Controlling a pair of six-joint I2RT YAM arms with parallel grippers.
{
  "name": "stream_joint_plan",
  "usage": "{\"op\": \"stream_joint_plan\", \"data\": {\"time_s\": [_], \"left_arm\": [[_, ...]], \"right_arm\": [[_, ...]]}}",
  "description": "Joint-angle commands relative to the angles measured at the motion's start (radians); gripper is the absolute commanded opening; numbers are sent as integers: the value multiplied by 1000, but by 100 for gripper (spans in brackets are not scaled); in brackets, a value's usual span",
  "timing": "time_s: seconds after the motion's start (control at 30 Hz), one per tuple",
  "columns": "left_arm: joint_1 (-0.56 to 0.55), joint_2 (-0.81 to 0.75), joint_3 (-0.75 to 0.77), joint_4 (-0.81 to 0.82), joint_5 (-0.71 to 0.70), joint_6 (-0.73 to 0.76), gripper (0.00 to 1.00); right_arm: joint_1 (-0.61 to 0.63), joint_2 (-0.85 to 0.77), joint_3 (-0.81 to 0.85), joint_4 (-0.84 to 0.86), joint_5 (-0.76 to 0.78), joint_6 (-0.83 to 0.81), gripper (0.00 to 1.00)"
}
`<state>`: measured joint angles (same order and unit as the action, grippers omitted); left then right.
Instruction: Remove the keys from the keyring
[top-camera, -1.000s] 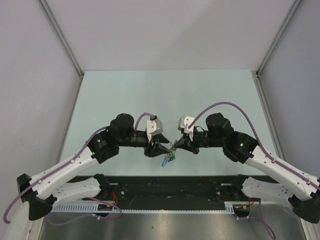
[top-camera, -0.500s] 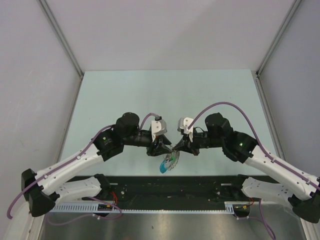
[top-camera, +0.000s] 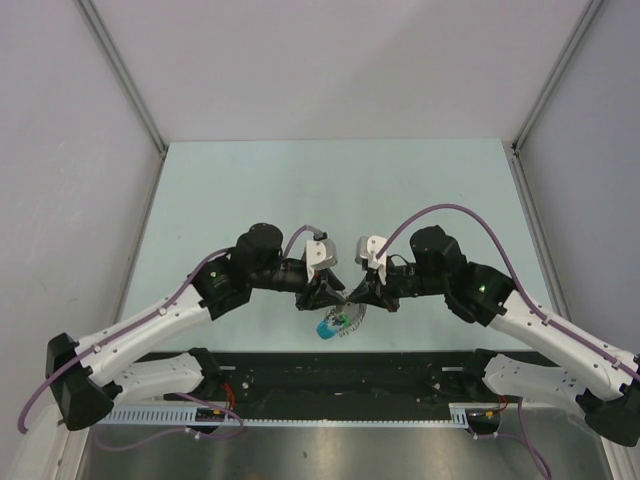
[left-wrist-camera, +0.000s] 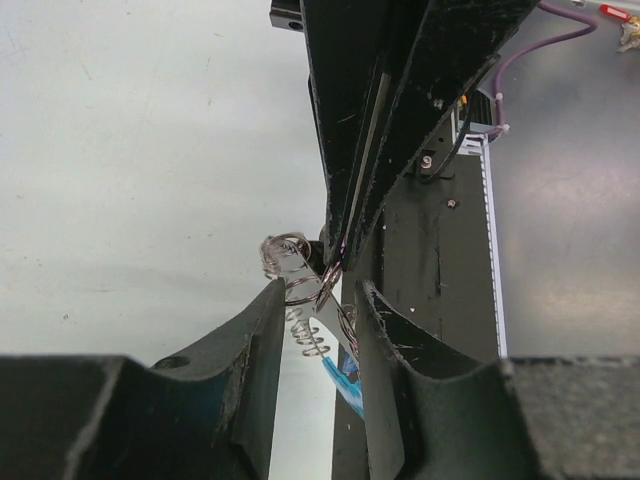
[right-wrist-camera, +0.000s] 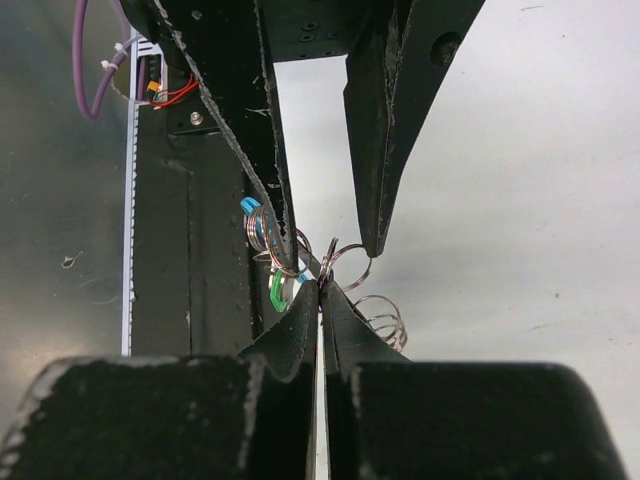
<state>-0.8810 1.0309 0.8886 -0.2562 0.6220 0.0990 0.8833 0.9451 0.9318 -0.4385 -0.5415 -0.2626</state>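
Right end effector clamped on the keyring, left end effector apart around the keys. Best pinch one key squarely!

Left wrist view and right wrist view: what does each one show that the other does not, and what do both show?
Only the left wrist view: a flat silvery metal key blade between the left fingers. Only the right wrist view: a small green plastic piece beside the shut right fingers. Both: the thin silvery wire keyring, a silvery coil spring and a bright blue plastic piece.
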Motion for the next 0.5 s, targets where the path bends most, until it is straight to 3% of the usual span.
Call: {"op": "stream_joint_plan", "data": {"time_s": [0.0, 0.3, 0.47], "left_arm": [[4, 11, 47, 9, 61, 48, 38], [4, 18, 39, 3, 93, 79, 25], [4, 18, 38, -5, 120, 100, 32]], "right_arm": [[3, -6, 58, 50, -28, 3, 0], [5, -2, 58, 60, -32, 3, 0], [8, -2, 59, 61, -41, 0, 0]]}}
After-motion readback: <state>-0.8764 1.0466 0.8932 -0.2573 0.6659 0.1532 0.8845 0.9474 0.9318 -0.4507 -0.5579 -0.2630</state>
